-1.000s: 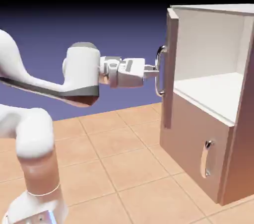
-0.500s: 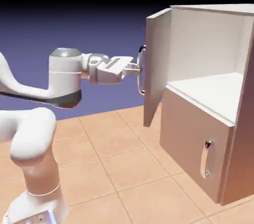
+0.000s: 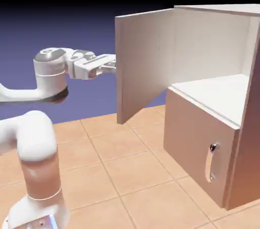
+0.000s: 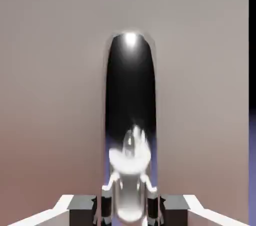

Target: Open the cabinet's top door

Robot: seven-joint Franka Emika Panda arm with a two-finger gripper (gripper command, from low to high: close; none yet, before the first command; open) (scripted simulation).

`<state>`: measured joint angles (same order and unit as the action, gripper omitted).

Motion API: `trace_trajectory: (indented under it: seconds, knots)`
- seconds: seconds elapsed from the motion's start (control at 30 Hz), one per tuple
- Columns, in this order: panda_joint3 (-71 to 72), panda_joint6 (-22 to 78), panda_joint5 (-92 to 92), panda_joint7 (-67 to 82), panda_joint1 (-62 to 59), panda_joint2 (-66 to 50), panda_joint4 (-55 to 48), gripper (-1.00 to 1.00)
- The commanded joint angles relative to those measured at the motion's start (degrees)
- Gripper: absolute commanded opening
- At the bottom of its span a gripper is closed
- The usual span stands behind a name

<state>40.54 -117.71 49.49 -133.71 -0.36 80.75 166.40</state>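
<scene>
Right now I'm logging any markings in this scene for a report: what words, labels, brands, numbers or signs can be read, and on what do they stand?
None: no text, number or sign can be read in either view.
The tall brownish-grey cabinet and its open top door with the pale inner face are plain.
The curved silver handle in the shut tool bears only reflections.
The white robot arm shows no marking.

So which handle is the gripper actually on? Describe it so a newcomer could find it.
Start at the tall cabinet on the exterior view's right and follow its swung-open top door to the outer face. The gripper is shut on the long handle there, a shiny curved bar; the shorter handle sits on the closed lower panel.
</scene>
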Motion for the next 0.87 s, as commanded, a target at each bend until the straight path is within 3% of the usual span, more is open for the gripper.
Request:
trace_trajectory:
  seconds: [0.0,0.33,0.8,0.83]
  knots:
    - [2.09,2.55,-1.91,0.02,-0.15,-0.67,-1.36,-1.00]
    - [20.43,25.89,-16.48,0.14,-11.19,-7.38,-20.65,-1.00]
    - [34.63,49.53,-24.90,3.24,-34.55,-8.88,-49.11,-1.00]
    - [34.63,49.53,-24.90,3.24,-34.55,-8.88,-49.11,1.00]
